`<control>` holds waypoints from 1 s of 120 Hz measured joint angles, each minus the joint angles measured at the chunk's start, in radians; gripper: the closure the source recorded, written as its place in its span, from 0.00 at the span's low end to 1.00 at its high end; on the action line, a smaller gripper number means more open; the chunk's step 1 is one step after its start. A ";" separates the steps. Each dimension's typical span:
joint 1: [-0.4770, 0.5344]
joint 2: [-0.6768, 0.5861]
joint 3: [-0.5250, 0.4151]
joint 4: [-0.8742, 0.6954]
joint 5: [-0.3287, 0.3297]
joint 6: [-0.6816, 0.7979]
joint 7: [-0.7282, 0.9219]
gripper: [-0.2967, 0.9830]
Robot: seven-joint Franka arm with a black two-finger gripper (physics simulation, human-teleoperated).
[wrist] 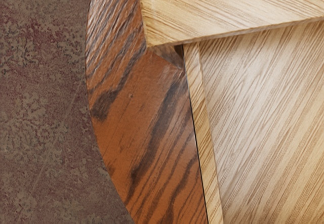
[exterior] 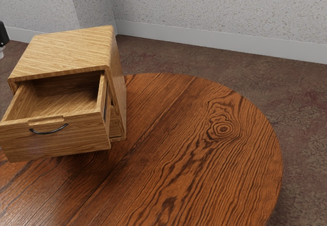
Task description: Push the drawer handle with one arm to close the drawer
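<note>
At the exterior view's left edge, a cut-off black and white part of my arm and gripper stands beside the wooden cabinet, apart from the handle. The cabinet's upper drawer is pulled well out, its inside bare. A thin, dark, curved handle sits on the drawer's front panel. From the wrist view, my hand looks down on the cabinet top, the drawer's side wall and the drawer's floor. How the fingertips stand cannot be made out.
The cabinet stands on a round, dark-grained wooden table, near its edge. Beneath the pulled-out drawer, part of a lower compartment shows. Brown carpet surrounds the table, and a speckled wall rises behind.
</note>
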 joint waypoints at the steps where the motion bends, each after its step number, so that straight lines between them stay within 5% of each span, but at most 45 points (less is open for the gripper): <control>1: 0.000 0.000 0.000 0.000 0.000 0.000 0.000 0.23; 35: -0.009 -0.016 -0.010 0.078 -0.004 -0.010 0.001 0.23; 61: -0.017 -0.016 -0.194 0.220 -0.007 -0.045 -0.025 0.24; 92: -0.010 -0.041 -0.236 0.160 -0.008 -0.061 -0.068 0.65; 120: 0.089 -0.255 -0.310 -0.173 -0.010 -0.046 -0.137 0.80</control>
